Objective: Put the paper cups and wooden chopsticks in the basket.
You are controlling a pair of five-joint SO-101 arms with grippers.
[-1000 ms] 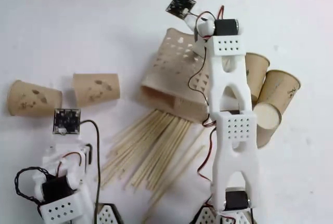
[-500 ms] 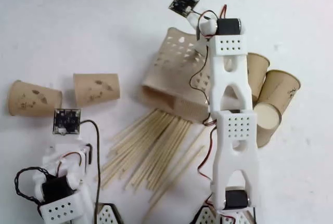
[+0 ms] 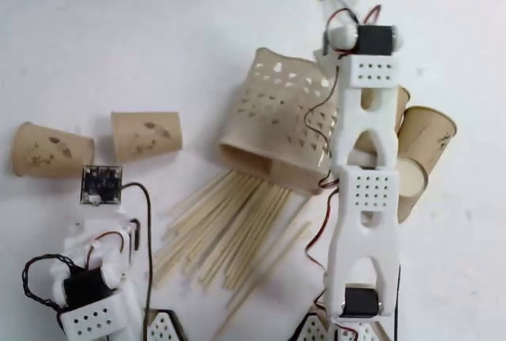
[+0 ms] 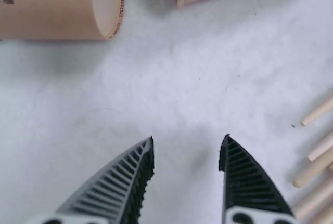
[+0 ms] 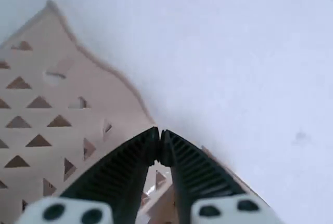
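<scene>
tan basket (image 3: 273,123), triangular cutouts

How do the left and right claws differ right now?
The left claw is open; the right claw is shut on the basket at its rim. The left claw hangs over bare table near two toppled paper cups; the right claw sits at the basket. Both have black ribbed fingers.

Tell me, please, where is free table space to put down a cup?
Free: the table beyond the left cups, as far as the basket; also the strip right of the right cups. Crowded: the chopsticks in front of the basket, and around the right arm.
</scene>
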